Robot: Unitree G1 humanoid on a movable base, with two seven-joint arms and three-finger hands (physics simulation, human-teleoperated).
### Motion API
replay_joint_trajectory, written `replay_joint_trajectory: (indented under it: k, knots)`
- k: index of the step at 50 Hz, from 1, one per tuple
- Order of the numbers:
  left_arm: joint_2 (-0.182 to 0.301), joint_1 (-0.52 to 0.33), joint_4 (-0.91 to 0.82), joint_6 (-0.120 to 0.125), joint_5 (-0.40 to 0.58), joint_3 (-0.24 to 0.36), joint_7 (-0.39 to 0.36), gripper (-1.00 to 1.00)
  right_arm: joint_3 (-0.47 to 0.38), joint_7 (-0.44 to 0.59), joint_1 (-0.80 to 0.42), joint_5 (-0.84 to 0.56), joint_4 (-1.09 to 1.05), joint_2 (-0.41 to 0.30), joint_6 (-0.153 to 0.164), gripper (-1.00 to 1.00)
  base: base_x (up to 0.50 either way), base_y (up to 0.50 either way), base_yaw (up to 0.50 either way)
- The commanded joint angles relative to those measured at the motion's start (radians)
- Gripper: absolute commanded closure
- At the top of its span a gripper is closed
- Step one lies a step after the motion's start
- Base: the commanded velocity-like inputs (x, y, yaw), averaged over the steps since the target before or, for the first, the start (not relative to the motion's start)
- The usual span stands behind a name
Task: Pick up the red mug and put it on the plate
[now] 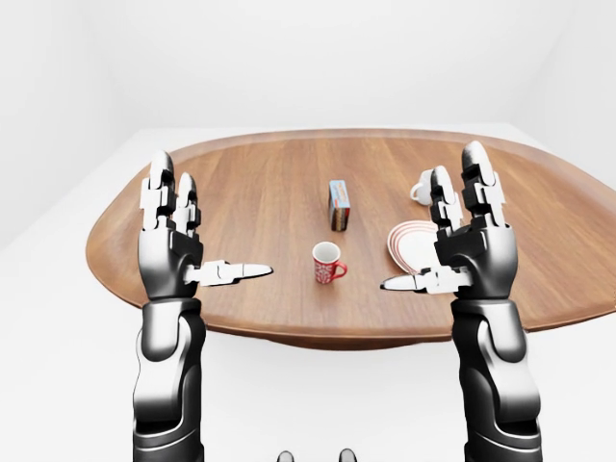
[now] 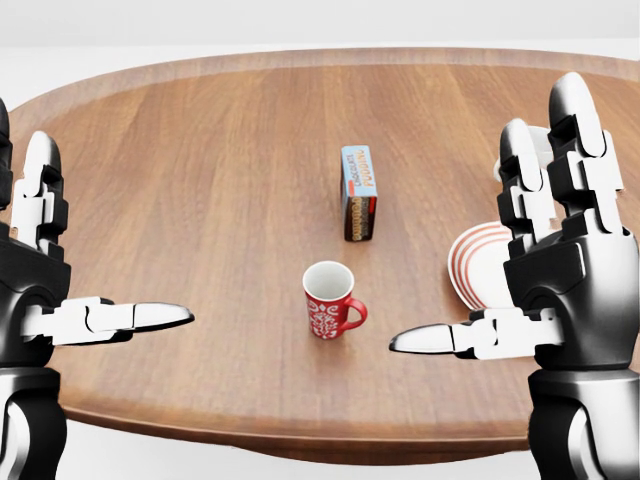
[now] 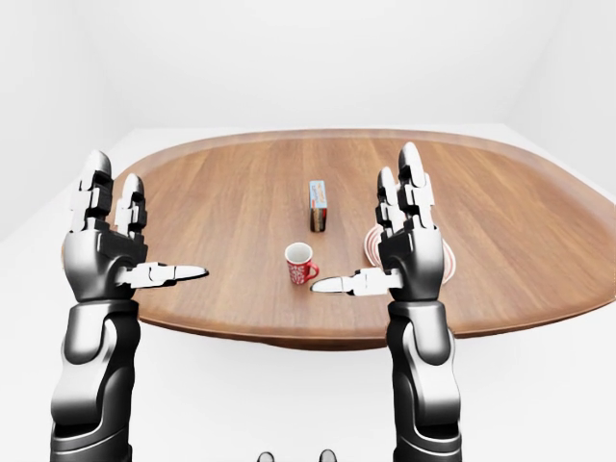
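Right hand spread open beside white-patterned red mug, handle rightward.

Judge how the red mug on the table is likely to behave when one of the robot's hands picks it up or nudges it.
The red mug looks rigid and glazed, so probably stiff and somewhat slippery. It stands upright on a flat base, so a low push should slide it; a push near the rim might tip it. Its handle points toward the right hand, offering a hold.
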Motion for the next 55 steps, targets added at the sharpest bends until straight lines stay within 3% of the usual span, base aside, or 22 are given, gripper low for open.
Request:
replay_joint_trajectory:
  k: [1, 46, 55]
  knots:
    - [0.002, -0.005, 0.004, 0.0, -0.002, 0.003, 0.001, -1.0, 0.0, 0.002, 0.0, 0.01, -0.002, -0.002, 0.0, -1.0, 0.5, 0.0, 0.0]
    - [0.004, 0.003, -0.005, 0.0, -0.011, 0.01, -0.001, -1.0, 0.003, -0.02, -0.005, -0.017, 0.008, -0.003, 0.0, -1.0, 0.5, 0.0, 0.0]
    - [0.006, -0.001, -0.002, 0.0, -0.013, 0.013, 0.001, -1.0, 0.057, 0.035, 0.027, -0.055, -0.004, -0.009, 0.0, -1.0, 0.02, 0.0, 0.0]
